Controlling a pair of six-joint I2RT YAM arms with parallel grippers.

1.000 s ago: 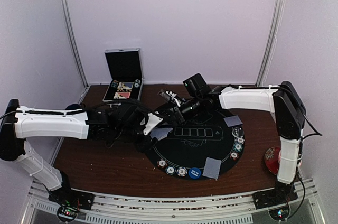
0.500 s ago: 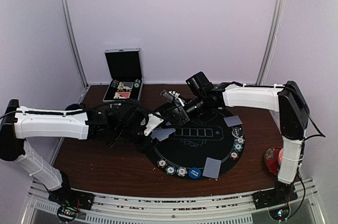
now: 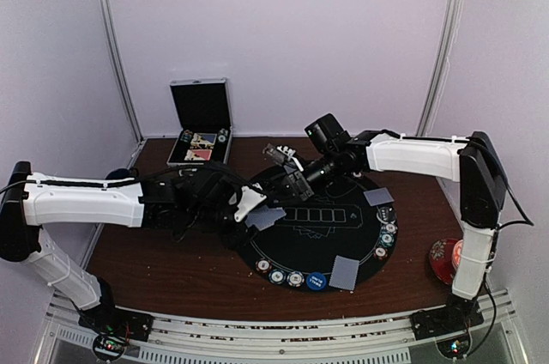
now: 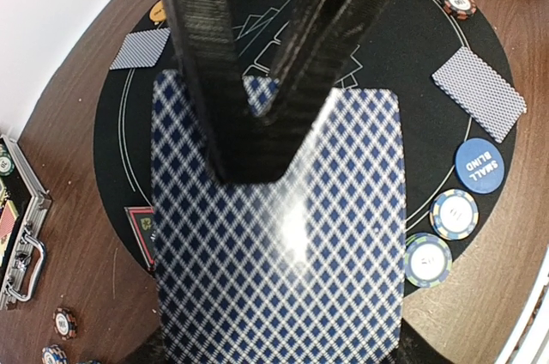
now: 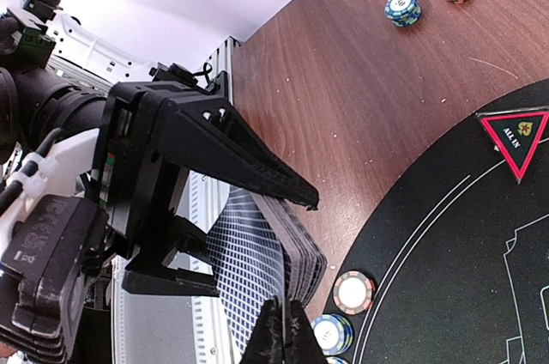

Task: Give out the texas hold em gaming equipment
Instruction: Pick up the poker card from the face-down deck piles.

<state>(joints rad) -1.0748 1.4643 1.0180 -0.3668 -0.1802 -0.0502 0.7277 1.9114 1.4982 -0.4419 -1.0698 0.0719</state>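
Cards sit in the left claw, and the right claw is pinched shut beside them

**From above:** The left claw point(image 3: 253, 212) grips the deck of cards point(image 3: 268, 218) over the left edge of the round black mat point(image 3: 292, 248). The right claw point(image 3: 296, 185) reaches in from the far right. Its tip is just beside the deck's far right corner, so the deck lies to its near left. Its jaws are squeezed tight together.

**Left wrist:** The top card point(image 4: 283, 278) fills the view. Its long side runs the way the left claw points, out over the mat. The right claw's two closed fingers reach over it. That claw shows at the card's far edge (which is partly hidden).

**Right wrist:** The right claw's tips meet in a point, with the fanned deck right in front. I cannot tell if a card is caught between them. I think the next move needs the top card to slide out along its long side, away from the left claw.
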